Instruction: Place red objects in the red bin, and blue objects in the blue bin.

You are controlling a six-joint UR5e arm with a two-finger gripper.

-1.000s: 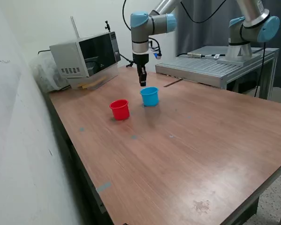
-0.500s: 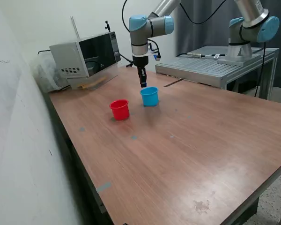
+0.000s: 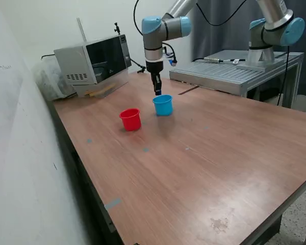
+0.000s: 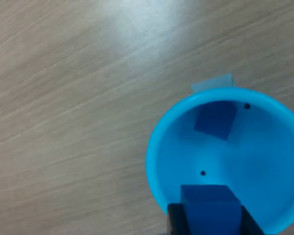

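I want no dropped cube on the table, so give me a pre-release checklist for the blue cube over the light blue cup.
1. Cube held: gripper is shut on the blue cube. Ok.
2. Colour match: the cup below is the light blue cup, not the red cup. Ok.
3. Cube over the opening: in the wrist view it overlaps the rim's near edge, not the centre. Cannot tell.
4. Cup upright: ok in the exterior view.
5. Room inside: one dark blue cube lies on the bottom, space left. Ok.
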